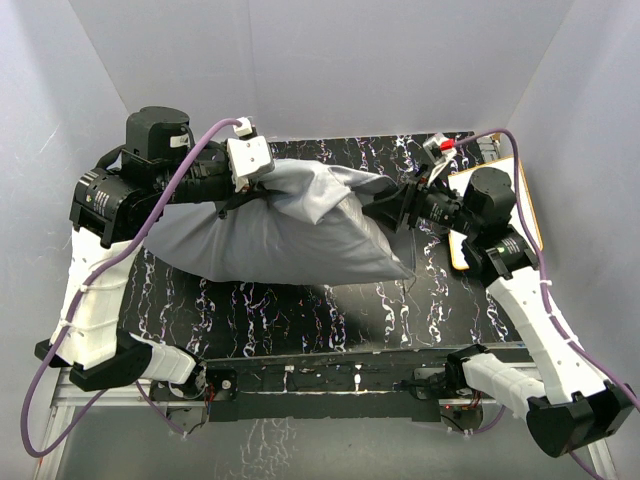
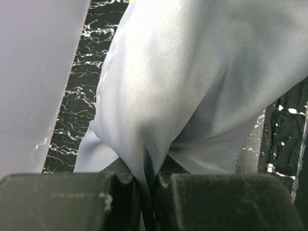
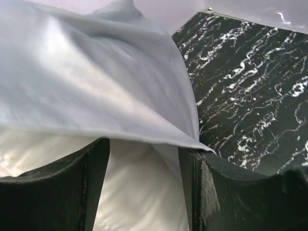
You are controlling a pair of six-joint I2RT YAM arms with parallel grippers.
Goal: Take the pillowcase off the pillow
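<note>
The grey pillowcase [image 1: 290, 235] covers the pillow and hangs above the middle of the black marbled table [image 1: 300, 315]. My left gripper [image 1: 243, 200] is shut on a pinched fold of the pillowcase [image 2: 192, 72] near the middle of its back edge, and its jaws [image 2: 148, 185] meet on the cloth. My right gripper [image 1: 385, 212] reaches into the open right end. In the right wrist view the off-white pillow [image 3: 139, 192] fills the gap between the fingers of my right gripper [image 3: 144, 144]. The pillowcase hem [image 3: 96, 82] drapes over them.
A white board with a wooden rim [image 1: 525, 200] lies at the table's right edge under the right arm. A small red and white object [image 1: 440, 146] sits at the back right. Pale walls close in the back and both sides.
</note>
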